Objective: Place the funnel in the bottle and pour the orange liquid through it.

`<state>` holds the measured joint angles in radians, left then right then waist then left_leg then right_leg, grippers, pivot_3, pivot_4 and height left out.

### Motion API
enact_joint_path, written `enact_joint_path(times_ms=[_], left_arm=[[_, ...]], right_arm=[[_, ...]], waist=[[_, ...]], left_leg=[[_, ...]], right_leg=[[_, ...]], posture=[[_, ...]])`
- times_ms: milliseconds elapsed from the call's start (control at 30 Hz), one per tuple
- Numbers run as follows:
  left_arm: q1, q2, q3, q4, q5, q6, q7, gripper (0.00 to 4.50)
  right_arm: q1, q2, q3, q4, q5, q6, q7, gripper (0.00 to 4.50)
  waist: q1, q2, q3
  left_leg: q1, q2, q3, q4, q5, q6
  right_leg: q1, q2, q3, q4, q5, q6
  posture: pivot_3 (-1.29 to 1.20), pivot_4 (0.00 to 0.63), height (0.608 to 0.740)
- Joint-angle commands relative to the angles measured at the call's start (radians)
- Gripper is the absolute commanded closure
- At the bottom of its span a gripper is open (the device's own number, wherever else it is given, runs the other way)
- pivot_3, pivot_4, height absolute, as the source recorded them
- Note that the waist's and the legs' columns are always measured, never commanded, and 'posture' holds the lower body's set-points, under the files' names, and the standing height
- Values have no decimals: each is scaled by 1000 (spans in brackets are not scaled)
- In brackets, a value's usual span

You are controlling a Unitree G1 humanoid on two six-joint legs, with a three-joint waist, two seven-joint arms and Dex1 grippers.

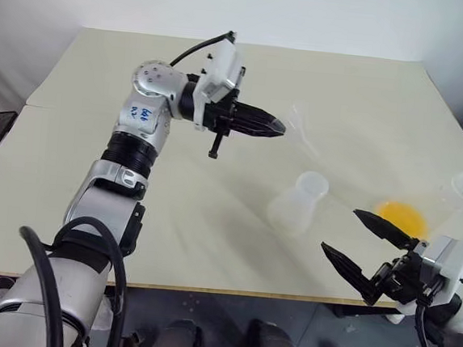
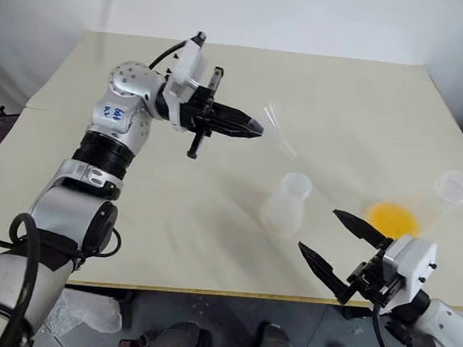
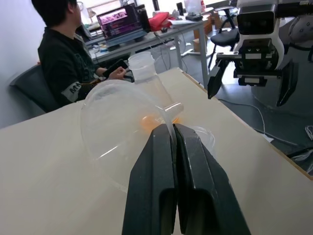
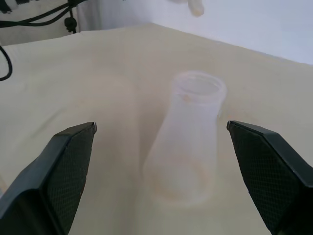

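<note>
**Mia:** Where is the small clear plastic funnel (image 3: 128, 128) with the round wide rim?

**Ben:** It is up in the air over the middle of the pale wooden desk (image 1: 368, 96), nearer the far edge than the near one. The left gripper (image 3: 172, 128) has its two black fingers squeezed tight on the thin rim. The spout points off to the side, toward the clear flask-shaped plastic bottle (image 1: 299, 202) with the slim neck.

**Mia:** Is the funnel heavy?

**Ben:** I think it is very light. It looks thin and a bit bendy, and smooth plastic can slip. The rim is a good place to pinch it, because the spout stays free to go in the neck.

**Mia:** And the bottle?

**Ben:** It stands upright on the desk, near the middle and a bit toward the near edge. It looks empty, so it may tip over with a small bump. The right gripper (image 4: 161, 134) is spread wide open just on the near side of it, holding nothing. I would grab the bottle low on its fat part to keep it still.

**Mia:** Where is the bright orange liquid (image 1: 400, 214)?

**Ben:** It sits in a clear plastic cup (image 2: 455, 187) standing upright near the right edge of the desk. That cup will feel heavier and sloshy, so it needs slow hands.
</note>
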<state>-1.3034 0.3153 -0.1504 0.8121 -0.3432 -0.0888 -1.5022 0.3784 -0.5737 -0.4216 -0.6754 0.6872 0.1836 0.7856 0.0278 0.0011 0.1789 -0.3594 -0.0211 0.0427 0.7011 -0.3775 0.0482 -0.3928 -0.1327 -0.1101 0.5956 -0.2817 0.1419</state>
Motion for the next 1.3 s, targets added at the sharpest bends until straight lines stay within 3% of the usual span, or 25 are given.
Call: enact_joint_path(times_ms=[33, 533, 1300], left_arm=[[-62, -16, -44, 48, 14, -75, -112, 4477], [-136, -75, -164, 191, 57, -278, -112, 4477], [-253, -157, -203, 369, 189, -551, -112, 4477]], right_arm=[[17, 15, -33, -39, -5, -34, -16, 0], [72, 48, -25, -82, -42, -51, -71, 0], [96, 66, -23, -96, -77, -54, -97, 0]], waist=[[1, 0, 0], [9, 0, 0], [25, 0, 0]], left_leg=[[0, 0, 0, 0, 0, 0], [-1, 0, 0, 0, 0, 1], [-6, -1, 1, 3, 0, 4]], right_leg=[[0, 0, 0, 0, 0, 0], [0, 0, 0, -1, 0, 0], [-2, 0, 0, -4, 0, 0]], posture=[[0, 150, 740], [0, 150, 740], [0, 150, 740]])
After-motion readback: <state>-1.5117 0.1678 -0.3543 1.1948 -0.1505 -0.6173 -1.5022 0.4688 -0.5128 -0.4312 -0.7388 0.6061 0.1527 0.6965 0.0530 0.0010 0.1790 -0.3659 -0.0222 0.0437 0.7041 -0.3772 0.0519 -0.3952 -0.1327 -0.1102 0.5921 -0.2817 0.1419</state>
